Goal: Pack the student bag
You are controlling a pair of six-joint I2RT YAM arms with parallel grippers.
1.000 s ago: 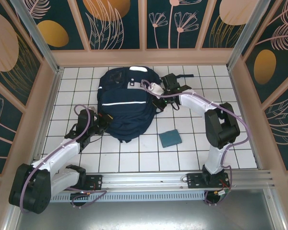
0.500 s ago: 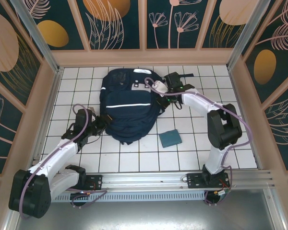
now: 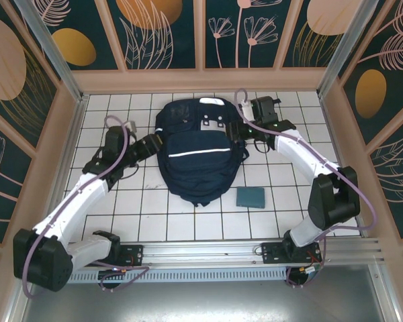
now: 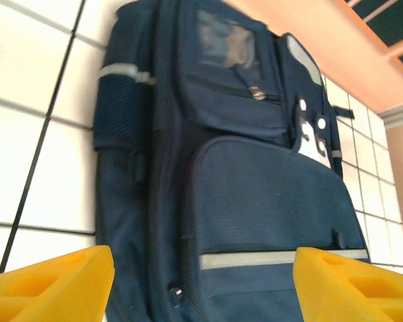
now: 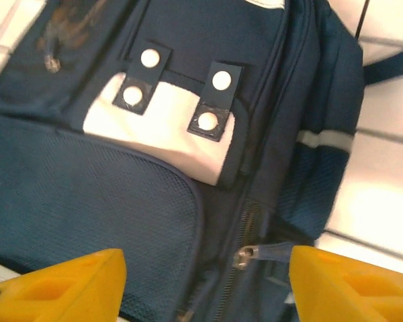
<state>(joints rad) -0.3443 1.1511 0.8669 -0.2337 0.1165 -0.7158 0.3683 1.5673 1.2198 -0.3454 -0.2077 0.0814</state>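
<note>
The student bag (image 3: pixel 195 157) lies flat on the tiled bench, front pocket up, its top toward the far wall and its length squared with the tile lines. Judging by this, the packing looks close to finished: the bag is full-bodied and laid out tidily. From the right wrist camera a zip pull (image 5: pixel 245 257) sits low on the side seam, though I cannot tell whether that zip is run fully home. One small flat teal item (image 3: pixel 250 196) lies on the bench just beside the bag's lower right corner, outside it. If it belongs inside, that is what is left.

The left tool (image 3: pixel 153 143) is at the bag's left flank and the right tool (image 3: pixel 240 134) at its right flank near the top. Both are released, jaws apart with nothing between them.

A second ago the bag lay skewed and rumpled, further left and slightly nearer the far wall, with both tools clenched on its edges. Now it is straightened and shifted to the right, and both arms reach further out.
</note>
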